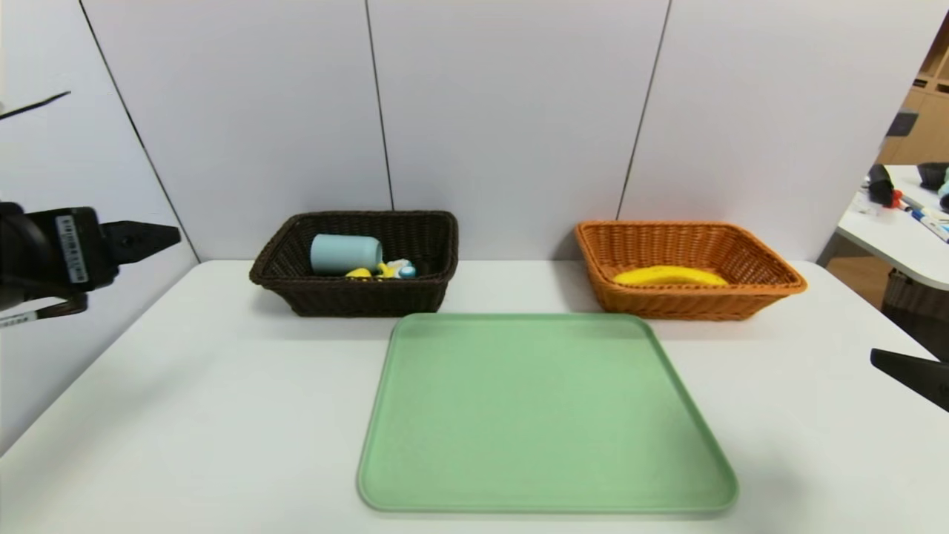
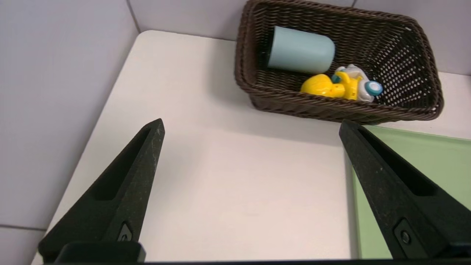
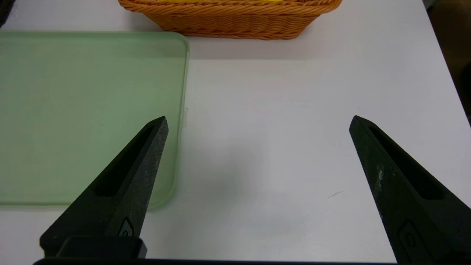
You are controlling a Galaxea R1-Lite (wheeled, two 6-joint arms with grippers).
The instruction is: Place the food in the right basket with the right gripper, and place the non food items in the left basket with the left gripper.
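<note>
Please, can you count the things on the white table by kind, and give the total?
Baskets: 2, brown basket and orange basket
Tray: 1, green tray
Cup: 1, blue cup
Toy: 1, yellow toy
Banana: 1, banana
Total: 6

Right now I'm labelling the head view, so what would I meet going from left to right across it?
Left pincer → dark brown basket → green tray → orange basket → right pincer. The blue cup and yellow toy lie inside the brown basket and the banana inside the orange one, so I left them out.
</note>
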